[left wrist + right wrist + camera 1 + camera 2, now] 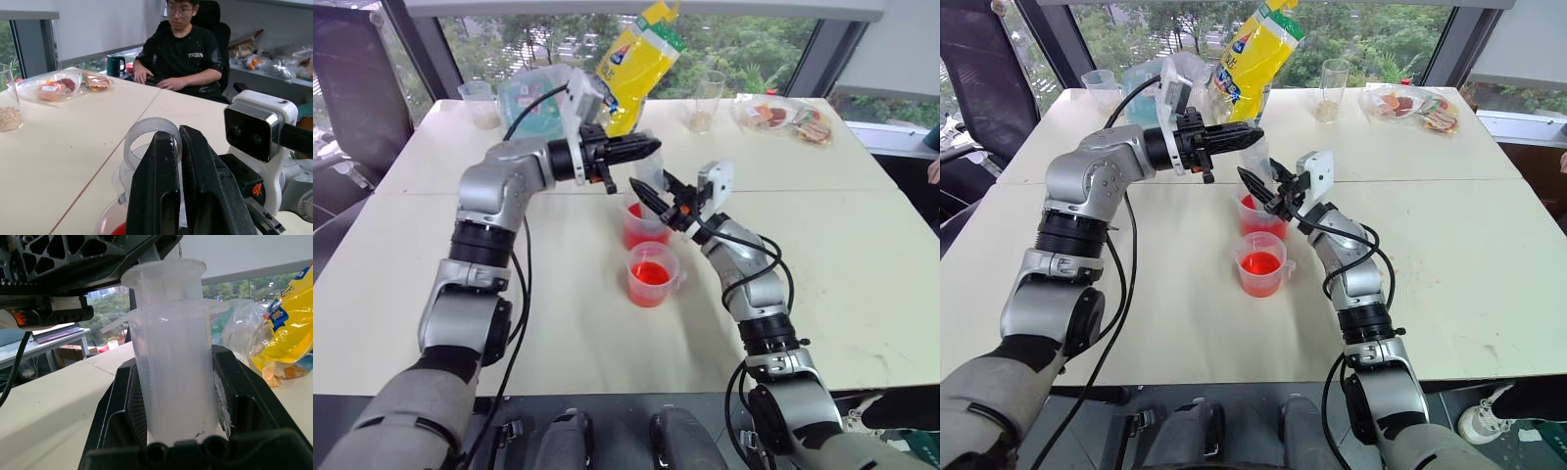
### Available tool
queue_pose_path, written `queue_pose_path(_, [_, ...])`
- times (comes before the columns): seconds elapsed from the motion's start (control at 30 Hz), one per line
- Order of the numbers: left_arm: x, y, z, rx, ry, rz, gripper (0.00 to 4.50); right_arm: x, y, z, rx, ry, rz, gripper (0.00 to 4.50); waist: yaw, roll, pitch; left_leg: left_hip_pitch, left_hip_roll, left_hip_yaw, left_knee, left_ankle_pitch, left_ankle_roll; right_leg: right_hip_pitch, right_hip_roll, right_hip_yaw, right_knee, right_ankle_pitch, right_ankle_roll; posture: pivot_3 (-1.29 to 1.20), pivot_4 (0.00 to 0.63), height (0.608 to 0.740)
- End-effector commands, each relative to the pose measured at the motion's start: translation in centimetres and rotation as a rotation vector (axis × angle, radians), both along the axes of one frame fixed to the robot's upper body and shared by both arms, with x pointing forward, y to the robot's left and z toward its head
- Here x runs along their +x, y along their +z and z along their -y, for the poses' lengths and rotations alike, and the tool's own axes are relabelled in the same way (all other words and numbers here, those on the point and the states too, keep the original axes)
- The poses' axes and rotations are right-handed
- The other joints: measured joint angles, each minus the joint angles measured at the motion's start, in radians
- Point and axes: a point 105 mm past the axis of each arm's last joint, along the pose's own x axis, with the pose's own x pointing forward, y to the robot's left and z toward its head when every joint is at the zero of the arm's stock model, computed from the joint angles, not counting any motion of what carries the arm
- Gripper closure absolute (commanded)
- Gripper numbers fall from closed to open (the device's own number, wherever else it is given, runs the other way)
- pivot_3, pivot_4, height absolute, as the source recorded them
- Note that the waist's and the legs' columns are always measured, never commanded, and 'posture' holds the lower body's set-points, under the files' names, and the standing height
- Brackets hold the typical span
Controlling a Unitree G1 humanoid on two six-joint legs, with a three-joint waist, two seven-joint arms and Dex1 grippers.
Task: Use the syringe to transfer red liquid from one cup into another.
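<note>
While level above the syringe (pixel 176 377), left gripper (pixel 644 149) shut rightward.

Head pair: look forward and down, sharing the table (pixel 862 294).
Left wrist: near, level, across it.
Right wrist: very near the syringe (pixel 171 367), probably angled upward.

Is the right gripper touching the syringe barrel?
Touching. In the right wrist view the right gripper has its black fingers pressed against both sides of the clear syringe barrel, no gap showing.
</note>
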Motion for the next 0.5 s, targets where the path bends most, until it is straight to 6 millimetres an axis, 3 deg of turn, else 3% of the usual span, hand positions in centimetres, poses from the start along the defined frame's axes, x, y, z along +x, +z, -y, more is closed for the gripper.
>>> queue_pose_path(0.03, [-1.2, 6.9, -1.2, -0.103, 0.035, 0.245, 4.49, -0.8, -2.4, -1.6, -0.08, 0.087, -0.063, 3.09, 0.0, 0.0, 0.0, 0.0, 0.0, 0.0, 0.0, 0.0, 0.0, 0.0, 0.0, 0.0, 0.0, 0.0, 0.0, 0.0, 0.15, 0.74])
queue_pose_path(0.5, [-1.3, 6.5, -1.1, -0.094, 0.016, 0.239, 4.49, -0.5, -0.9, -1.3, -0.05, 0.07, -0.026, 3.09, 0.0, 0.0, 0.0, 0.0, 0.0, 0.0, 0.0, 0.0, 0.0, 0.0, 0.0, 0.0, 0.0, 0.0, 0.0, 0.0, 0.15, 0.74])
